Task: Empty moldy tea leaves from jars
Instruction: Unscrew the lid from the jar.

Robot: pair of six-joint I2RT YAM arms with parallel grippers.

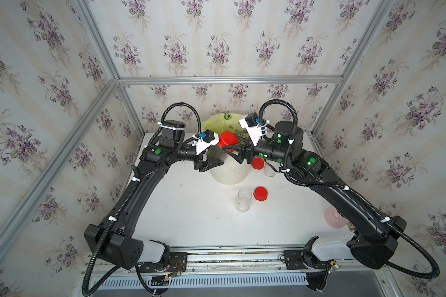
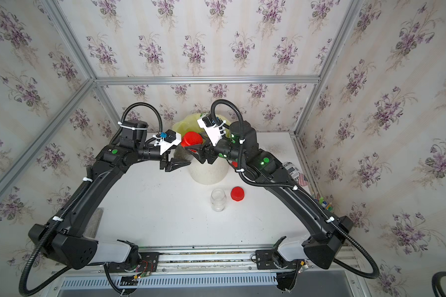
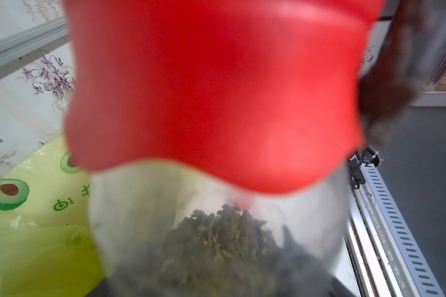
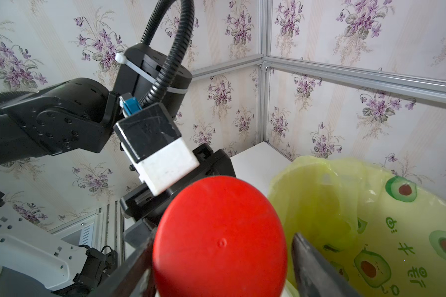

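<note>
A clear jar [image 1: 218, 153] with a red lid [image 1: 228, 141] hangs tilted above the white bin [image 1: 229, 176] with its yellow-green liner [image 1: 214, 123]. My left gripper [image 1: 213, 160] is shut on the jar's glass body. Dark tea leaves [image 3: 216, 244] fill the jar's lower part under the lid [image 3: 216, 90]. My right gripper [image 4: 223, 240] comes from the other side and is shut on the lid [image 4: 219, 241], one finger [image 4: 312, 264] along each side. In both top views an empty open jar [image 1: 243, 200] stands in the middle of the table with a loose red lid [image 1: 260, 193] beside it.
Another open clear jar [image 1: 269, 169] and a red lid [image 1: 257, 163] sit right of the bin, partly under my right arm. A pink cup [image 1: 332, 218] stands at the table's right edge. A printed can [image 2: 294, 172] lies behind the right arm.
</note>
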